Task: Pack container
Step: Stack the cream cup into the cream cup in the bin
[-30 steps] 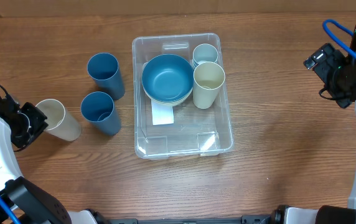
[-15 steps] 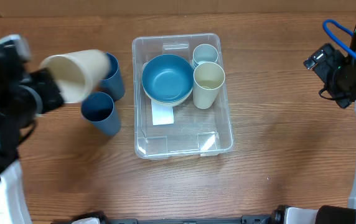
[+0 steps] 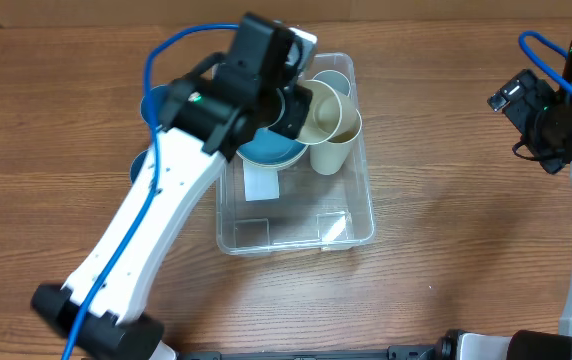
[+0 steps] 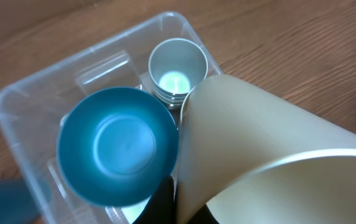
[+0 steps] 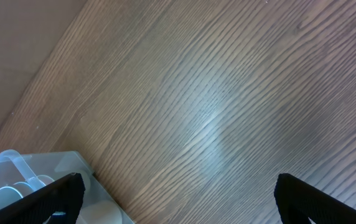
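Note:
The clear plastic container [image 3: 351, 215] sits mid-table and also shows in the left wrist view [image 4: 25, 93]. Inside it are a blue bowl [image 3: 264, 152] [image 4: 119, 146], a pale stacked cup [image 3: 332, 80] [image 4: 178, 65] and an upright cream cup [image 3: 328, 158]. My left gripper [image 3: 288, 105] [image 4: 165, 208] is shut on a second cream cup [image 3: 323, 112] [image 4: 259, 149]. It holds this cup tilted above the container's far part, over the upright cream cup. My right gripper [image 3: 514, 100] [image 5: 178, 186] is open and empty, off to the right of the container.
Two dark blue cups [image 3: 152, 100] [image 3: 138, 165] stand left of the container, mostly hidden under my left arm. The container's corner shows at the lower left of the right wrist view [image 5: 28, 168]. A white label [image 3: 262, 186] lies on the container's bottom.
My left arm lifted the cream cup off the table at the far left and carried it right, over the container. The right arm has not moved.

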Controlling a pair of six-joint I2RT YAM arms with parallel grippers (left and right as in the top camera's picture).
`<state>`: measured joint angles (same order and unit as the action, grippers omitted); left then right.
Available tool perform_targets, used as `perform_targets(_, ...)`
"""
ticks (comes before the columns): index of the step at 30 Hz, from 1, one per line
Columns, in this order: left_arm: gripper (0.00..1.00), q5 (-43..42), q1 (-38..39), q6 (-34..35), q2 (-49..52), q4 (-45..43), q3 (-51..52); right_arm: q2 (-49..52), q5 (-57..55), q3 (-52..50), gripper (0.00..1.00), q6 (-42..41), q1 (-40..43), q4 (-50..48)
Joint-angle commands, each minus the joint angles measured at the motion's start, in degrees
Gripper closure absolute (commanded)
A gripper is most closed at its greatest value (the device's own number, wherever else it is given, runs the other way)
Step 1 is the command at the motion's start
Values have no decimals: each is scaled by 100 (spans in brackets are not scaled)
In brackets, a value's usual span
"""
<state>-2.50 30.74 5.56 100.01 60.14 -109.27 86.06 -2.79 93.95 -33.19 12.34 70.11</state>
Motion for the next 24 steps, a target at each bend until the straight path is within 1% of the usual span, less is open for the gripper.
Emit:
perform_targets(1,96,98,111,-131,238,-92,-59,-42,-13,24,0,-4,0,-13)
perform_targets(2,95,98,140,-131,280,-105,-59,-42,-13,24,0,-4,0,-13)
perform_targets(3,85,96,166,-109,299,-129,-59,-42,-13,24,0,-4,0,-13)
perform_targets(4,52,96,201,-50,297,-162,-66,-42,-13,24,0,-4,0,-13)
perform_targets(5,27,101,232,44,291,-168,-114,-42,-13,24,0,-4,0,-13)
perform_targets(6,24,120,247,146,278,-120,-251,-42,-13,24,0,-4,0,-13)
perform_targets(8,24,190,240,275,223,52,-535,-42,-13,24,0,-4,0,-13)
perform_targets(11,19,885,44,570,186,774,-1362,-42,-13,24,0,-4,0,-13)
perform_targets(12,18,1207,-173,719,186,1139,-1696,-42,-13,24,0,-4,0,-13)
perform_targets(13,16,1283,-435,769,186,1329,-1845,-42,-13,24,0,-4,0,-13)
perform_targets(14,17,1283,-723,835,186,1445,-1878,-42,-13,24,0,-4,0,-13)
perform_targets(16,20,1193,-1364,1069,219,1615,-1801,-42,-13,24,0,-4,0,-13)
perform_targets(20,22,382,-2492,1075,597,1639,-1427,-42,-13,24,0,-4,0,-13)
perform_targets(22,22,229,-2739,1071,918,1639,-1344,-42,-13,24,0,-4,0,-13)
perform_targets(24,27,96,-2872,1008,1272,1648,-1333,-42,-13,24,0,-4,0,-13)
